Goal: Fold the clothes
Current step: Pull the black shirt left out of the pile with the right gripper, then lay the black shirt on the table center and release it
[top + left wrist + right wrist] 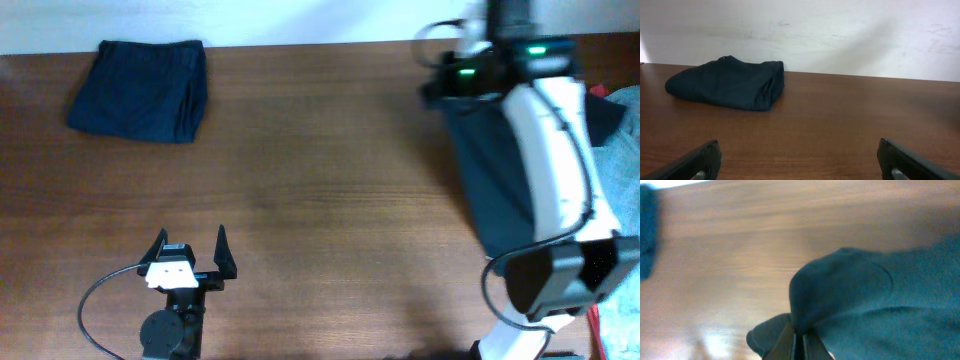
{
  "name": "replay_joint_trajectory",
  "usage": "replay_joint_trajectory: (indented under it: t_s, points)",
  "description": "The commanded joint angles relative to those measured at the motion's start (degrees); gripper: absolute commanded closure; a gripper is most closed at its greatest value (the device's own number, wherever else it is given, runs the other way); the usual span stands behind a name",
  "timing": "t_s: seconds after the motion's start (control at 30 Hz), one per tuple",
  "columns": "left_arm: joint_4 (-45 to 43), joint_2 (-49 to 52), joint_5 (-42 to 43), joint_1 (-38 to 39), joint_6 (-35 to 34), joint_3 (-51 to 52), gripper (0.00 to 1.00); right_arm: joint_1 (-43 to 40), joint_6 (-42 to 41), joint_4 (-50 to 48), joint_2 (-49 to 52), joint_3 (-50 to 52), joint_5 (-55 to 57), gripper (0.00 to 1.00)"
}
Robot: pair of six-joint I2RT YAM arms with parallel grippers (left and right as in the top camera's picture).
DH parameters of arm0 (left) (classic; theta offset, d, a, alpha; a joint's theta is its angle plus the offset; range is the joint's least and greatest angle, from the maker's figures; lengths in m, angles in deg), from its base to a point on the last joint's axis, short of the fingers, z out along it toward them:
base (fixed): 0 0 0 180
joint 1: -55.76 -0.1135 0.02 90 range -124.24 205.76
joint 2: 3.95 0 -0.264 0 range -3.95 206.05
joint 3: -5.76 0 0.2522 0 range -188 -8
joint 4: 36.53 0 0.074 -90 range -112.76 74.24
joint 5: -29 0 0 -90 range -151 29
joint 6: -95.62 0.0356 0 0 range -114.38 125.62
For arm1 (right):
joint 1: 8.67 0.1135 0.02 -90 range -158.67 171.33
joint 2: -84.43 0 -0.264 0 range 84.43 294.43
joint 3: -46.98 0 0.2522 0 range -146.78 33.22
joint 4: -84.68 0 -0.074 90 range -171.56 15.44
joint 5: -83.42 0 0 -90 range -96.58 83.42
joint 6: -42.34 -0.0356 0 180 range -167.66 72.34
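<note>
A brown wooden table (330,200) stands against a pale wall (840,30). At its far left corner lies a folded navy garment (140,90), neat and on its own. Near the front edge the left gripper (190,255) faces the wall with its jaws spread wide and nothing between them. Bare wood fills the middle. Over on the right a dark garment (490,180) is stretched from the far edge toward the near one, its long axis running front to back. The right gripper (801,340) has its jaws pinched tight on a bunched fold at the far end. A pale grey-blue cloth (625,130) lies at the right edge. The dark garment sits well apart from the left gripper, so I'd judge the right arm must draw it leftward into the open middle.
</note>
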Motion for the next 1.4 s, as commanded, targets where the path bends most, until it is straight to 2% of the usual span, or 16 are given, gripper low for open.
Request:
replay_joint_trajectory:
  t_s: [0.0,0.2,0.47,0.5,0.53,0.57,0.6,0.67,0.77,0.87,0.93,1.0,1.03,1.1,1.27,1.37]
  points:
    - [0.04,-0.28,0.39,-0.09,0.92,0.26,0.01,11.37,-2.05,-4.17,4.44,-0.07,-2.01,0.96]
    - [0.04,-0.28,0.39,-0.09,0.92,0.26,0.01,27.80,-1.88,-11.45,12.79,-0.04,-2.01,0.96]
    - [0.04,-0.28,0.39,-0.09,0.92,0.26,0.01,37.90,-0.04,-15.17,15.08,-0.04,-2.01,0.96]
    - [0.04,-0.28,0.39,-0.09,0.92,0.26,0.01,38.51,0.39,-15.41,15.08,-0.04,-2.01,0.93]
    - [0.04,-0.28,0.39,-0.09,0.92,0.26,0.01,38.80,1.22,-15.50,15.08,-0.04,-2.01,0.86]
    - [0.04,-0.28,0.39,-0.09,0.92,0.26,0.01,38.93,1.95,-15.54,15.08,-0.04,-2.01,0.67]
    - [0.04,-0.28,0.39,-0.09,0.92,0.26,0.01,39.08,2.16,-15.72,15.08,-0.04,-2.01,0.41]
    - [0.04,-0.28,0.39,-0.09,0.92,0.26,0.01,38.82,4.22,-15.78,15.02,-0.15,-2.01,0.22]
    - [0.04,-0.28,0.39,-0.09,0.92,0.26,0.01,37.55,6.27,-14.95,13.49,-1.25,-1.99,0.08]
    - [0.04,-0.28,0.39,-0.09,0.92,0.26,0.01,33.62,5.92,-9.42,9.22,-2.21,-1.25,0.04]
    - [0.04,-0.28,0.39,-0.09,0.92,0.26,0.01,30.82,5.77,-4.22,7.72,-2.21,0.26,0.05]
    - [0.04,-0.28,0.39,-0.09,0.92,0.26,0.01,27.36,5.77,2.34,6.58,-2.19,0.15,0.25]
    - [0.04,-0.28,0.39,-0.09,0.92,0.26,0.01,25.99,5.77,5.01,6.21,-2.19,0.13,0.31]
    - [0.04,-0.28,0.39,-0.09,0.92,0.26,0.01,22.58,5.79,11.02,5.25,-2.19,0.15,0.60]
    - [0.04,-0.28,0.39,-0.09,0.92,0.26,0.01,17.84,5.79,19.12,5.03,-1.99,0.15,0.96]
    - [0.04,-0.28,0.39,-0.09,0.92,0.26,0.01,17.11,5.81,24.52,4.92,-1.97,0.72,0.96]
